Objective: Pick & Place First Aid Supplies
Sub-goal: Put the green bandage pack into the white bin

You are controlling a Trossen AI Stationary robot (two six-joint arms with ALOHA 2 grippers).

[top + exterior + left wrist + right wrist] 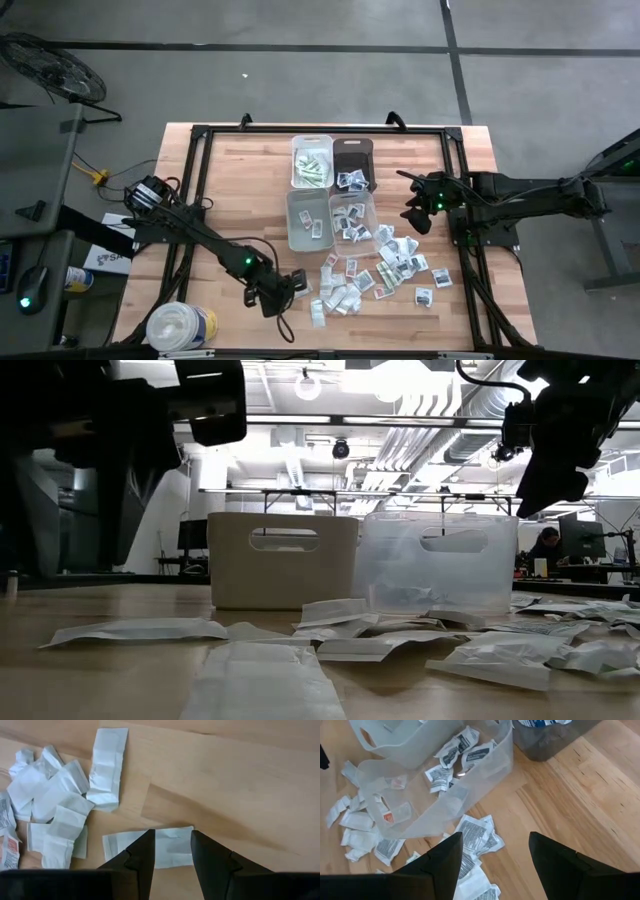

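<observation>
We see the left gripper [300,287] low over the desk [240,200] near its front edge, its fingers [142,857] parted on either side of one flat white packet [150,847] lying on the wood; whether they touch it we cannot tell. Just beside it a loose heap of packets [375,275] spreads along the front edge toward the right corner. Four small bins sit mid-desk toward the back edge; the clear bin [470,775] holds printed packets, and a dark bin [353,160] sits behind it. The right gripper [417,222] hangs above the desk beside the clear bin, fingers wide apart and empty; a round tub [180,327] stands at the front left corner.
</observation>
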